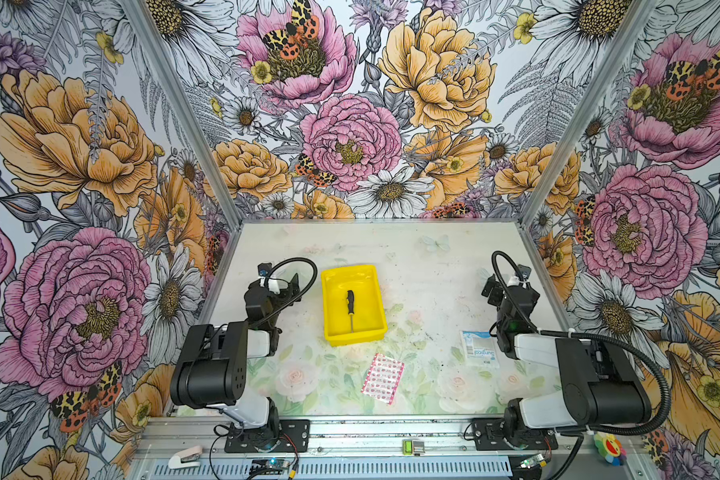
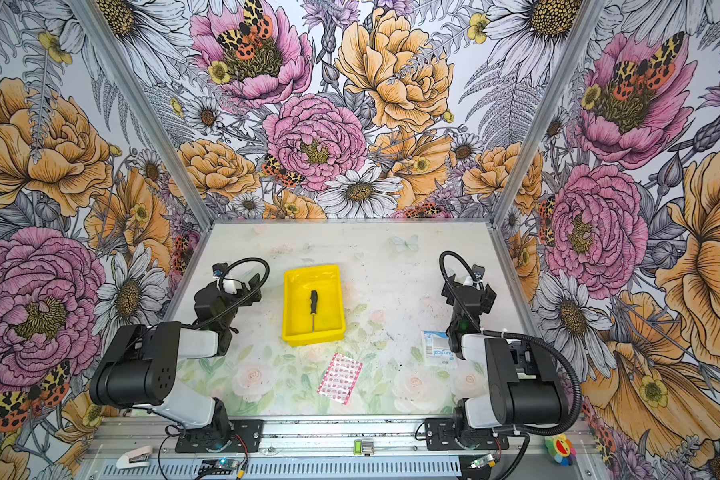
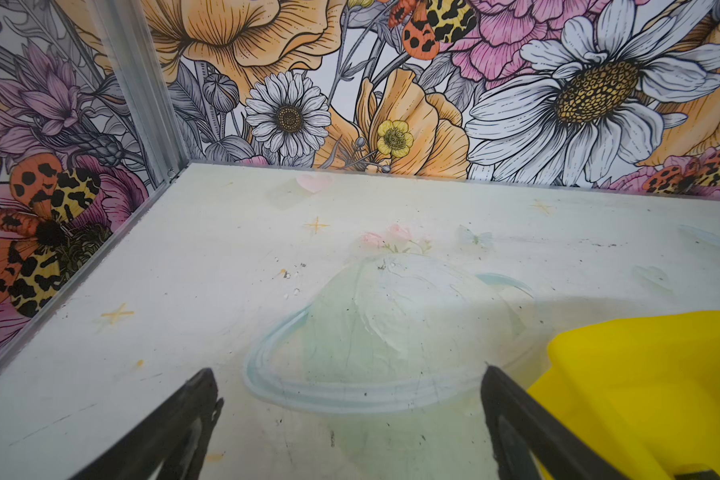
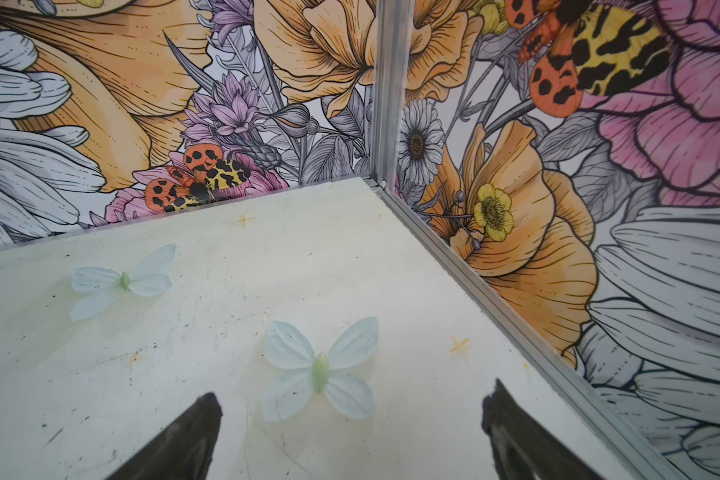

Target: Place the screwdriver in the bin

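Top views, both: looks finished, screwdriver [image 1: 351,311] lying flat inside the bin [image 1: 354,338], handle toward the far wall. Left gripper [image 3: 348,374] and right gripper [image 4: 352,390] both spread wide, empty, parked well apart at either side, likely so nothing nudges the bin.

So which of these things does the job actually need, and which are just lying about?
Belongs to the job: the screwdriver, already lying inside the yellow bin.

Just lying about: the pink patterned packet, the white-and-blue packet, the pale stapler.
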Tool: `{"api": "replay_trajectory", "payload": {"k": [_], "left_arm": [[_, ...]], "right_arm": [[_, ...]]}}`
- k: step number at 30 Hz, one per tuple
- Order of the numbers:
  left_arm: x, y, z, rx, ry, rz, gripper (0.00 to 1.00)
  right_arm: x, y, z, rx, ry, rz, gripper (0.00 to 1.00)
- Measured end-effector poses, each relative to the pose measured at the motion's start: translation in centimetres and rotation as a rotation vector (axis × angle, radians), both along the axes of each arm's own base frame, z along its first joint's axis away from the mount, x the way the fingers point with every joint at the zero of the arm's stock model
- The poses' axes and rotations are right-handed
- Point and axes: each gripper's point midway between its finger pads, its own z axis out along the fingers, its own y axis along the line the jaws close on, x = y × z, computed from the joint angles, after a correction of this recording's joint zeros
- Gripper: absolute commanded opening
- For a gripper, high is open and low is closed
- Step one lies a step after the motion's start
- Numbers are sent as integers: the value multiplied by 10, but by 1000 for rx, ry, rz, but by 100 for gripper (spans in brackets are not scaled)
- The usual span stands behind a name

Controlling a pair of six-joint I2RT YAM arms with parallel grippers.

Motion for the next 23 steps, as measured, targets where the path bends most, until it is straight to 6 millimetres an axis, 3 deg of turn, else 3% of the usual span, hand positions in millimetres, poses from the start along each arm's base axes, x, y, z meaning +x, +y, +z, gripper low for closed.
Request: {"api": "replay_trajectory", "payload": {"k": [6, 23], "left_arm": [[0, -2, 0, 2, 0, -2, 99], [0, -7, 0, 11, 1, -3, 99]], "right_arm": [[8, 15, -20, -19, 46, 83, 99], [9, 18, -19, -34, 43, 98, 99]]}}
